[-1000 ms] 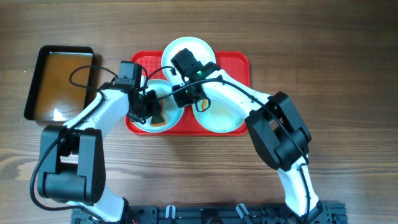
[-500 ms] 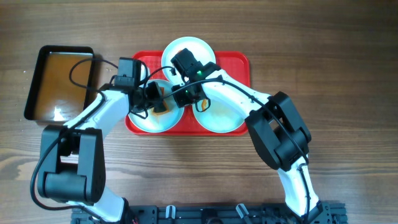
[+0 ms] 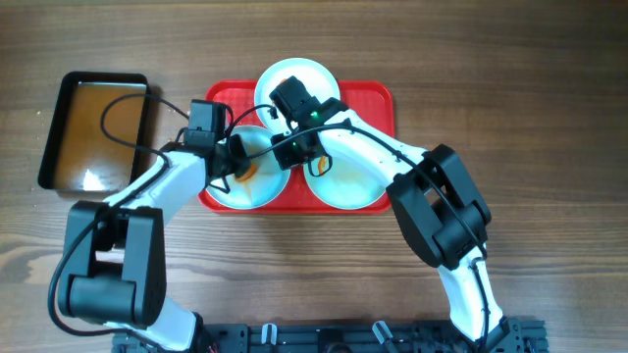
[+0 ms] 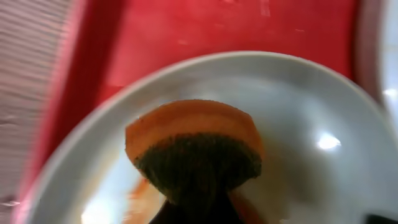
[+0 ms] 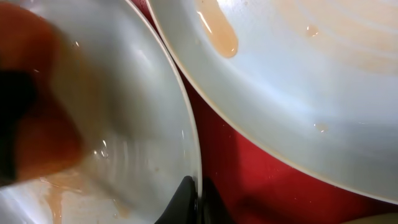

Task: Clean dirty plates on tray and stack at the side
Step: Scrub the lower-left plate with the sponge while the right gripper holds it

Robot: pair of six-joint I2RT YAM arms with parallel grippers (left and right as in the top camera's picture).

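Note:
Three white plates lie on the red tray (image 3: 378, 98): one at the back (image 3: 294, 78), one front right (image 3: 348, 186), one front left (image 3: 245, 194). My left gripper (image 3: 238, 162) is shut on an orange sponge (image 4: 193, 140) with a dark scouring face, pressed onto the front-left plate (image 4: 298, 112). My right gripper (image 5: 198, 193) is shut on that plate's right rim (image 5: 189, 143). The front-right plate (image 5: 298, 81) carries an orange smear (image 5: 221, 31). Orange streaks show on the front-left plate near the sponge.
A black pan (image 3: 98, 127) of brownish water stands left of the tray on the wooden table. The two arms meet over the tray's left half. The left arm's cable loops above the pan's right edge.
My left gripper has swept the sponge from the plate's near side toward its far side. The right gripper has stayed on the rim.

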